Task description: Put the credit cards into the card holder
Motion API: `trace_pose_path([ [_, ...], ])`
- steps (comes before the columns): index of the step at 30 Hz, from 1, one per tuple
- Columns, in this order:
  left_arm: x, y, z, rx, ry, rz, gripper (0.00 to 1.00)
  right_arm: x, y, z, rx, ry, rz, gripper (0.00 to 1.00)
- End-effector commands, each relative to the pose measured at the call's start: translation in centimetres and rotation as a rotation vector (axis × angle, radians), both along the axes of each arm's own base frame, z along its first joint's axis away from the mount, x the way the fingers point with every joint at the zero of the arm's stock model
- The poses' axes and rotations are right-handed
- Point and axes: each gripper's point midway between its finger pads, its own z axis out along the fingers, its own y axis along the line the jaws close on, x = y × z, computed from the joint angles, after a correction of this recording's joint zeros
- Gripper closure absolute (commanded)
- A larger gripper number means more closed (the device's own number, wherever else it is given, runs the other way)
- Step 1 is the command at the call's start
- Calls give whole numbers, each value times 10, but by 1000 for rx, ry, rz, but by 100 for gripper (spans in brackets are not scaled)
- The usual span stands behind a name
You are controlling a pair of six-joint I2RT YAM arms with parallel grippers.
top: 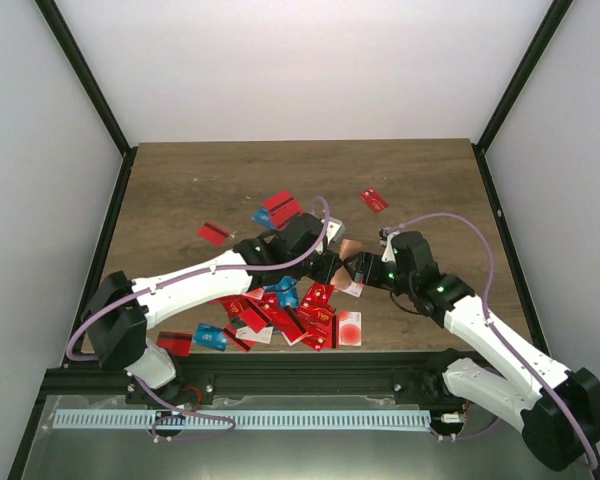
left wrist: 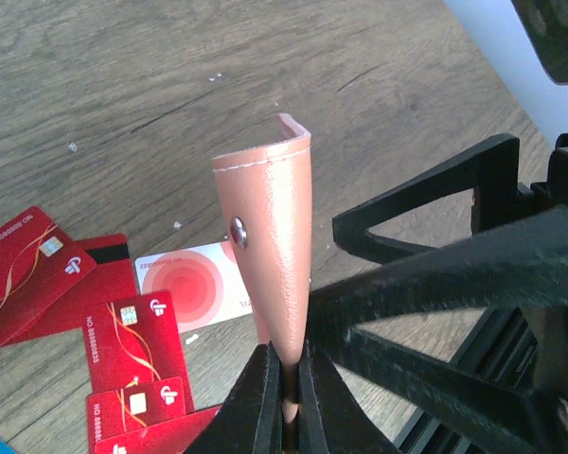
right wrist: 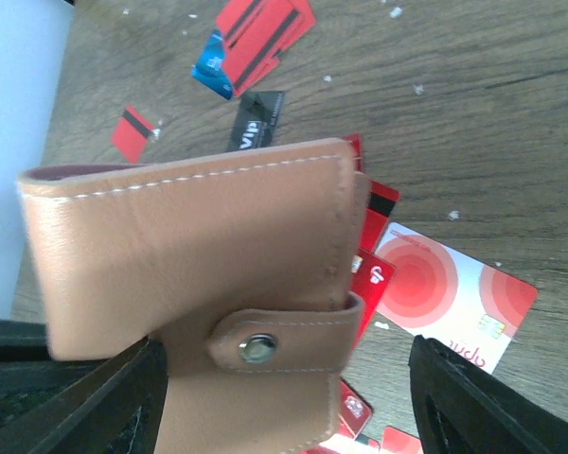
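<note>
The tan card holder [left wrist: 270, 236] stands upright above the table, and my left gripper [left wrist: 286, 378] is shut on its lower edge. Its strap is snapped shut with a metal stud [right wrist: 257, 348]. My right gripper [right wrist: 284, 402] is open, with the card holder [right wrist: 199, 246] in front of its wide-set fingers; the right finger [right wrist: 464, 402] stands well clear of it. From above, both grippers meet at the card holder [top: 348, 250]. Red credit cards [top: 290, 318] lie piled below, beside a white card with a red dot [top: 349, 328].
More cards lie scattered: red ones [top: 280, 208] behind the left arm, one [top: 374, 200] at the far right, one [top: 214, 233] at the left, blue ones [top: 209, 335] near the front edge. A dark grey card [right wrist: 256, 121] lies beyond the holder.
</note>
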Motion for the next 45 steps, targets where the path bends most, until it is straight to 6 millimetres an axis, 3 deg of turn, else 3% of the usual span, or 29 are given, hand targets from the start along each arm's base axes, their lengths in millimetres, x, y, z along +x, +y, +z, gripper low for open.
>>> trace_pose_path([
  [1,-11,-7,34,-93,-35,-56,96,8,-15,-18,-100,28,-79,29],
  [6,-13,-5,41,-102,-40,-57,96,10,-28,-41,-184,82,-136,30],
  [18,-8,-1,48,-83,-69,-37,96,10,-41,-73,-282,154,-179,31],
  [24,5,6,43,-31,-116,6,96,5,-9,-36,-89,-9,-6,34],
  [29,14,7,51,-41,-129,10,96,1,-10,-11,38,-103,19,37],
  [36,17,16,83,-174,-87,-49,96,-7,-16,26,305,-223,130,36],
  [38,17,21,94,-210,-76,-66,96,-12,-14,36,372,-248,179,32],
  [45,3,32,131,-322,-56,-141,96,-15,-10,61,480,-325,276,25],
])
